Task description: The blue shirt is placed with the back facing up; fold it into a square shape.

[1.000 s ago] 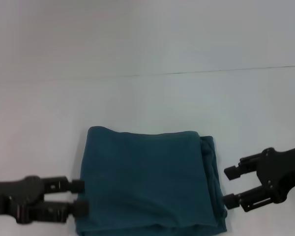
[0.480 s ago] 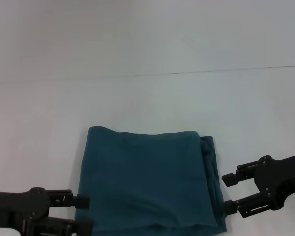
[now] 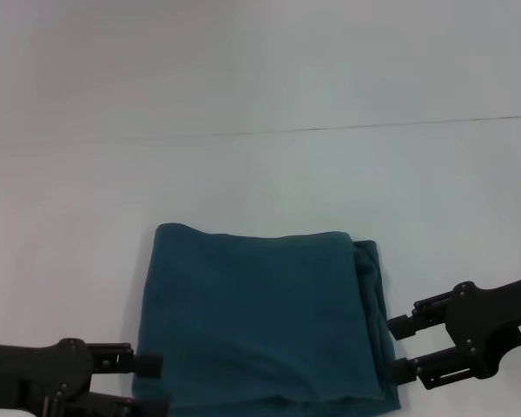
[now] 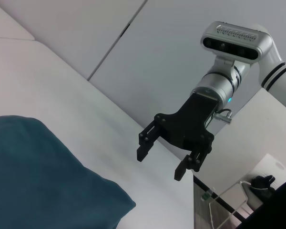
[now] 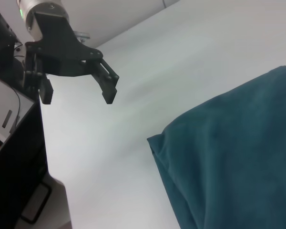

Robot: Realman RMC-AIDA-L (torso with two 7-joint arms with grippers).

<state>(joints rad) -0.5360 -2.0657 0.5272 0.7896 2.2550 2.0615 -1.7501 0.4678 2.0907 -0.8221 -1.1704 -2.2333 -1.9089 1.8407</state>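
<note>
The blue shirt lies folded into a roughly square pad on the white table, near its front edge, plain side up. Layered folds show along its right side. My left gripper is open at the shirt's left edge with nothing between its fingers. My right gripper is open just off the shirt's right edge, also holding nothing. The left wrist view shows the right gripper open above the table beyond the shirt. The right wrist view shows the left gripper open, apart from the shirt.
A thin seam runs across the far part of the table. Beyond the table's side edges stand a clear stand with cables and dark equipment.
Both grippers have shifted toward the table's near edge beside the shirt, the left one also slightly inward. The shirt has not moved.
</note>
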